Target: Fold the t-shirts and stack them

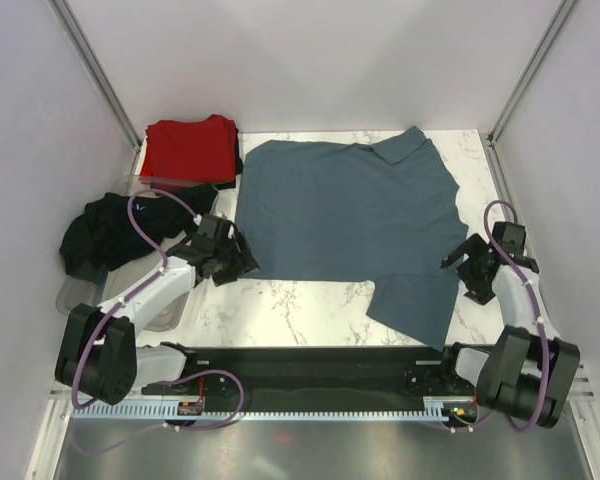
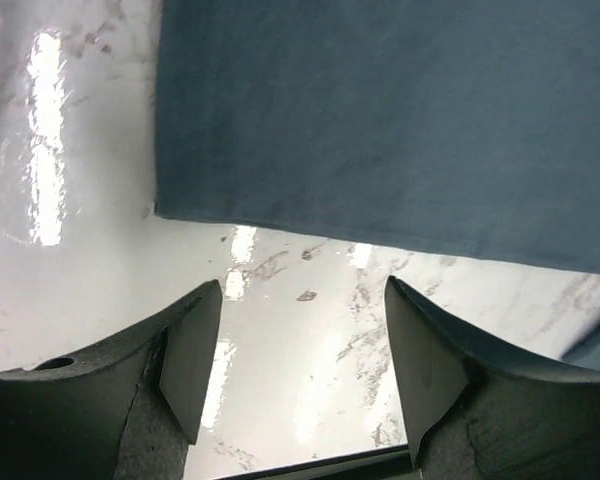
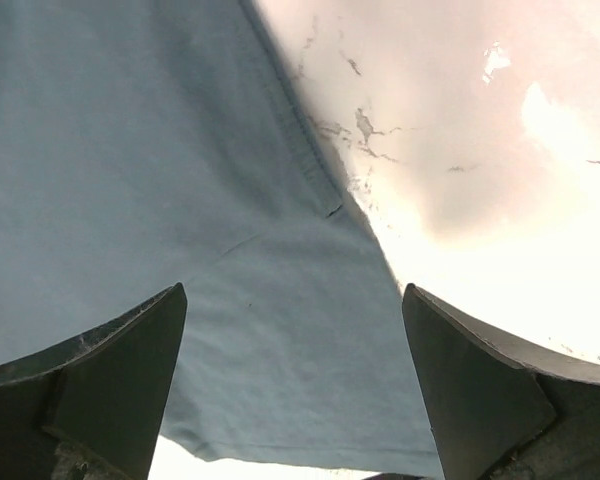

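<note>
Blue-grey t-shirt lies spread flat for folding; my left gripper and right gripper both gape empty, poised at its near-left corner and right sleeve.

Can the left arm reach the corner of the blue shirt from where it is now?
Probably yes. The left gripper is open, just short of the edge of the blue-grey t-shirt, with only bare table between them.
</note>
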You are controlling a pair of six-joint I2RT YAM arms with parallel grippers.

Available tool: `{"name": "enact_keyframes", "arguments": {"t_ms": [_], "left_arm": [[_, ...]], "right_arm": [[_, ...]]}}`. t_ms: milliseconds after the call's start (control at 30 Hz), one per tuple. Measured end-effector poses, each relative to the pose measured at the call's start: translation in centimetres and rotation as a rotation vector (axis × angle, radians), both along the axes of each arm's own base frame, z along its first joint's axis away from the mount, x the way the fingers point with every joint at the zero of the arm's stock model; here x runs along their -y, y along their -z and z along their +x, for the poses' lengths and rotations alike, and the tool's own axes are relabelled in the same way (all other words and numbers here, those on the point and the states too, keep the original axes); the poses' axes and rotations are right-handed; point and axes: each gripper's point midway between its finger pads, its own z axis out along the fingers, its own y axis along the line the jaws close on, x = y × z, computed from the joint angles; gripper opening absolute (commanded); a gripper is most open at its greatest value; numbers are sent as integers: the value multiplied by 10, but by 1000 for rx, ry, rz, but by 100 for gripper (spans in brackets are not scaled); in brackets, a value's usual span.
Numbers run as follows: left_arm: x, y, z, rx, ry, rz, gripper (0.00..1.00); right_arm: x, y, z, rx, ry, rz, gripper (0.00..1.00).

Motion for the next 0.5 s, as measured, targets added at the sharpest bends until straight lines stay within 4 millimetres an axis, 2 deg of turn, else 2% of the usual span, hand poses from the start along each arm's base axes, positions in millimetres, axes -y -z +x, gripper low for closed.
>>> {"name": "enact_keyframes", "arguments": {"t_ms": [100, 200, 367, 500], "left_arm": [[-7, 14, -8, -24, -44, 43, 68], [-16, 21, -9, -27, -98, 87, 67], [-32, 26, -4, -9, -196, 152, 66], [-43, 39, -2, -32, -238, 213, 64]], "right_arm": [[-5, -18, 1, 56, -20, -35, 98], [-19, -29, -1, 84, -70, -50, 98], [-46, -35, -10, 87, -136, -40, 97], [-68, -40, -23, 117, -172, -28, 98]]}}
